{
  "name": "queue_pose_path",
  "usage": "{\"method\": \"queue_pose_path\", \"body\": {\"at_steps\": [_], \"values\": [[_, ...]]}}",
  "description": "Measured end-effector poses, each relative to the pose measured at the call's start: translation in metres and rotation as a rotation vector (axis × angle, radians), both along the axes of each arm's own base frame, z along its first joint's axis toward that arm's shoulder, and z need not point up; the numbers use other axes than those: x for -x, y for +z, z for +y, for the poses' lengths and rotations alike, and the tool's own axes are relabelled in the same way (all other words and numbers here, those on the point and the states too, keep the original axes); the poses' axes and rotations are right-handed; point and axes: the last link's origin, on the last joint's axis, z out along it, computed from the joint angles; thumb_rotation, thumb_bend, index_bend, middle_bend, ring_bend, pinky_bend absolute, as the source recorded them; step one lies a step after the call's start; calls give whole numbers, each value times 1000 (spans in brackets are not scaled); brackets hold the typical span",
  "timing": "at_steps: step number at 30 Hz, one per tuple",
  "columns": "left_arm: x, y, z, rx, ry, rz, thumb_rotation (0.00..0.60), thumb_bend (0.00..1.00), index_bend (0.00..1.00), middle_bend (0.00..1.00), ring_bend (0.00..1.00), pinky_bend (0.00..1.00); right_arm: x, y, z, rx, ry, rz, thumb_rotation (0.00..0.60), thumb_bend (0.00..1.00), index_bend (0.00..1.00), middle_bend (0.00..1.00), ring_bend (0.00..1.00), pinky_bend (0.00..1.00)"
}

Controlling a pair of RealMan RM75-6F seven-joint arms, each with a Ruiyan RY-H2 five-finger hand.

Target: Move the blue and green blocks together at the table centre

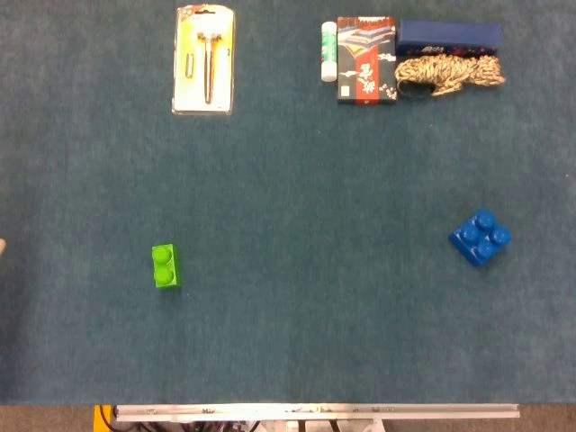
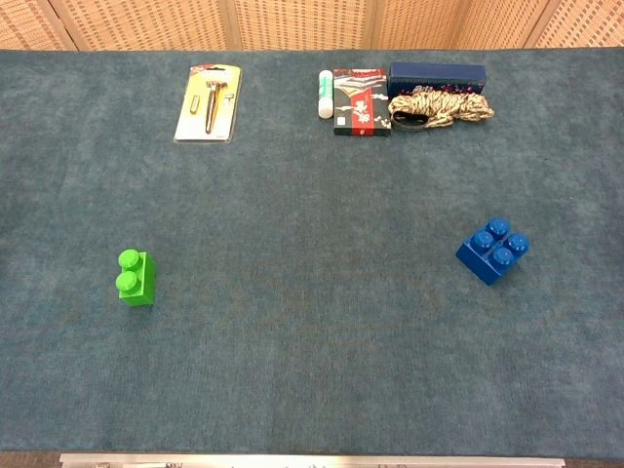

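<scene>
The green block (image 1: 166, 266) (image 2: 136, 278), narrow with two studs on top, sits on the left side of the blue-green table mat. The blue block (image 1: 480, 238) (image 2: 492, 251), square with several studs, lies on the right side, turned at an angle. A wide stretch of bare mat separates them. Neither view shows a hand near either block. A tiny pale sliver (image 1: 2, 246) touches the left edge of the head view, too small to identify.
Along the far edge lie a carded tool pack (image 1: 204, 59) (image 2: 207, 102), a white tube (image 1: 328, 51), a red and black box (image 1: 366, 60), a coiled rope (image 1: 448, 74) and a dark blue box (image 1: 448, 36). A metal rail (image 1: 315, 411) runs along the near edge.
</scene>
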Motion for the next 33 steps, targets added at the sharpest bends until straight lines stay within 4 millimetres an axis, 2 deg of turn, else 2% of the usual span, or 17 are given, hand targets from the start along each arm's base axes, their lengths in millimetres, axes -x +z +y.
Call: {"method": "queue_pose_path", "body": {"at_steps": [17, 23, 28, 33], "values": [[5, 5, -8, -20, 41, 4, 600, 0, 457, 380, 273, 446, -8, -8, -9, -56, 50, -12, 600, 41, 419, 258, 178, 176], [2, 7, -10, -29, 34, 1, 600, 0, 456, 385, 274, 447, -14, -14, -15, -171, 84, 9, 600, 40, 419, 205, 117, 176], [2, 9, -10, -32, 38, -2, 600, 0, 457, 387, 274, 447, -20, -16, -23, -286, 93, 60, 600, 41, 419, 196, 104, 173], [3, 9, -10, -34, 42, -2, 600, 0, 457, 388, 275, 447, -27, -20, -30, -361, 91, 120, 600, 41, 381, 168, 72, 111]]}}
